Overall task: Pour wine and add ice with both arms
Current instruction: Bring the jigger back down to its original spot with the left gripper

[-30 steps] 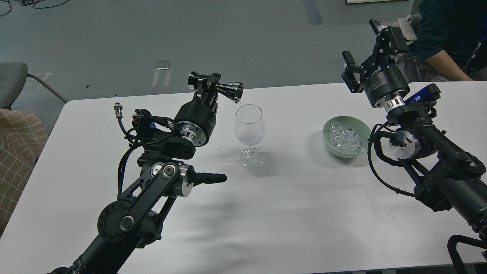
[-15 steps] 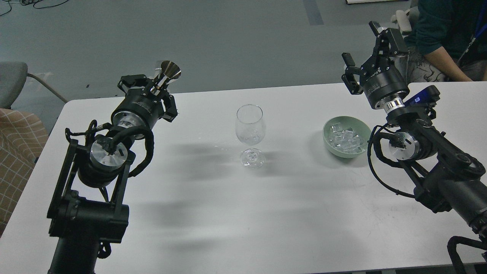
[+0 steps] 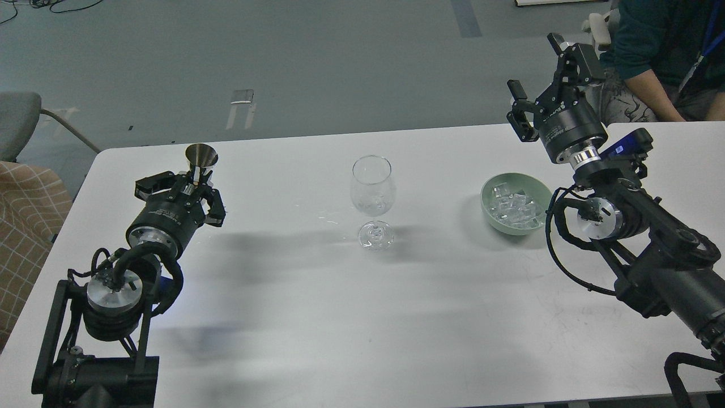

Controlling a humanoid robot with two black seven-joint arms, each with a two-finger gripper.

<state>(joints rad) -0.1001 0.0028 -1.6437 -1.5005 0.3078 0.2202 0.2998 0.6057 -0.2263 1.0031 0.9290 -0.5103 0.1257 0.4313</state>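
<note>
Ice point(image 3: 514, 205) heaped in one green bowl point(image 3: 488, 208) on right part of table; left hand point(image 3: 190, 182) clamped on upright jigger point(image 3: 201, 158), right hand point(image 3: 538, 90) spread, empty.

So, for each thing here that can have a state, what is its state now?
Left gripper: jaws shut on the metal jigger, upright.
Right gripper: jaws open, empty, raised.
Wine glass: upright.
Green bowl: holds the ice.
</note>
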